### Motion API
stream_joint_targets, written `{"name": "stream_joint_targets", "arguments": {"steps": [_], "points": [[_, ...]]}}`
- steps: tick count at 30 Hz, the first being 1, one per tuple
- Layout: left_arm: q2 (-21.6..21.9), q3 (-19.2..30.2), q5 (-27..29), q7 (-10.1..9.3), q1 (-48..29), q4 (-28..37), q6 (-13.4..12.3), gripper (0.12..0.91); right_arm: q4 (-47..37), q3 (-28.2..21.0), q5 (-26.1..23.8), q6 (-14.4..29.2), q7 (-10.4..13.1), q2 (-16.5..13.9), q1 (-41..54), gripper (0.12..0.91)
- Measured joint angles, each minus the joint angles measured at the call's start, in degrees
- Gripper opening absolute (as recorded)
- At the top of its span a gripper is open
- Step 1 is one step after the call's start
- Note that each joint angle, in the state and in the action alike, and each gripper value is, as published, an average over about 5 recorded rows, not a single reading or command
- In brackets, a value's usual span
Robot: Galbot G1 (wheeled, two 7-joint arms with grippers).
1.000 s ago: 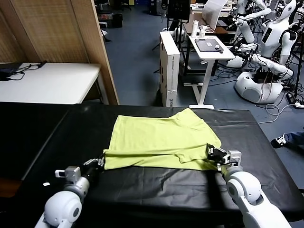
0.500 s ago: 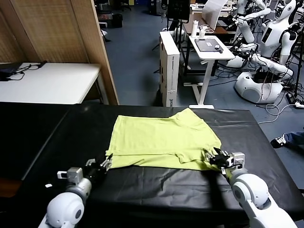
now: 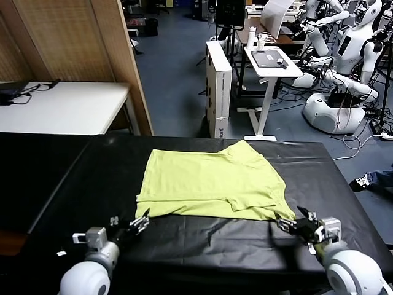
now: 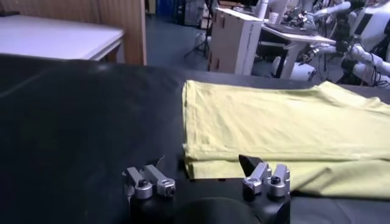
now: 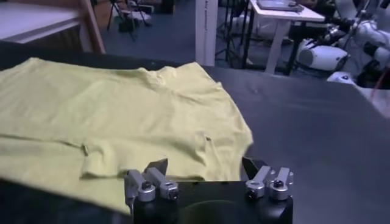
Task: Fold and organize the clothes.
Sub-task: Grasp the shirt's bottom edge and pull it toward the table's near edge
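Note:
The lime yellow-green T-shirt (image 3: 212,183) lies on the black table cloth (image 3: 202,243), its near part folded back over itself into a doubled layer. It also shows in the left wrist view (image 4: 286,128) and the right wrist view (image 5: 116,115). My left gripper (image 3: 140,221) is open and empty, just off the shirt's near left corner and apart from it. My right gripper (image 3: 296,225) is open and empty, just off the near right corner. Each shows with spread jaws in its own wrist view: left (image 4: 204,163), right (image 5: 204,164).
A white table (image 3: 61,104) stands at the back left beside a wooden panel (image 3: 92,55). Behind the black table are a white box (image 3: 218,86), a small white desk (image 3: 270,61) and other white robots (image 3: 344,67). A small white scrap (image 3: 59,253) lies near the left arm.
Both grippers let go of the shirt's near edge, opened and drew back toward me. The shirt's folded edge settled flat on the cloth.

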Motion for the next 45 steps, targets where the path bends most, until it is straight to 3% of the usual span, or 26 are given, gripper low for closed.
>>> {"name": "stream_joint_targets", "arguments": {"steps": [5, 8, 15, 19, 21, 26, 29, 37, 45], "points": [[-0.6, 0.4, 0.4, 0.04, 0.0, 0.7, -0.2, 0.907, -0.5, -0.2, -0.1, 0.0, 0.0, -0.2, 0.0, 0.903], [-0.8, 0.7, 0.7, 0.09, 0.0, 1.0, -0.3, 0.906, -0.9, -0.4, -0.3, 0.0, -0.1, -0.2, 0.0, 0.829], [-0.8, 1.0, 1.2, 0.27, 0.1, 1.1, -0.5, 0.807, -1.2, -0.7, -0.5, 0.2, -0.3, -0.1, 0.1, 0.441], [-0.6, 1.1, 1.6, 0.46, 0.5, 0.6, -0.7, 0.686, -1.2, -0.7, -0.1, 0.0, -0.1, -0.4, 0.0, 0.209], [-0.1, 1.0, 1.8, 0.53, 1.0, 0.1, -0.8, 0.585, -1.0, -0.6, 0.9, -0.8, 0.5, -0.7, -0.2, 0.149], [2.1, -0.4, 1.7, 0.59, 2.5, -1.4, -0.8, 0.27, 0.5, 0.0, 5.6, -5.1, 2.4, -2.0, -0.4, 0.139], [4.1, -1.5, 1.5, 0.54, 3.7, -2.4, -0.8, 0.156, 1.9, 0.1, 7.7, -7.3, 3.4, -3.0, -0.6, 0.139], [8.6, -4.4, 1.8, 0.35, 8.5, -5.0, -0.4, 0.147, 6.3, 0.0, 11.8, -8.1, 7.1, -5.9, -2.8, 0.139], [10.8, -7.8, 2.3, 0.68, 16.1, -7.0, -0.7, 0.147, 10.0, -0.2, 12.6, -8.1, 7.7, -7.7, -5.9, 0.139]]}}
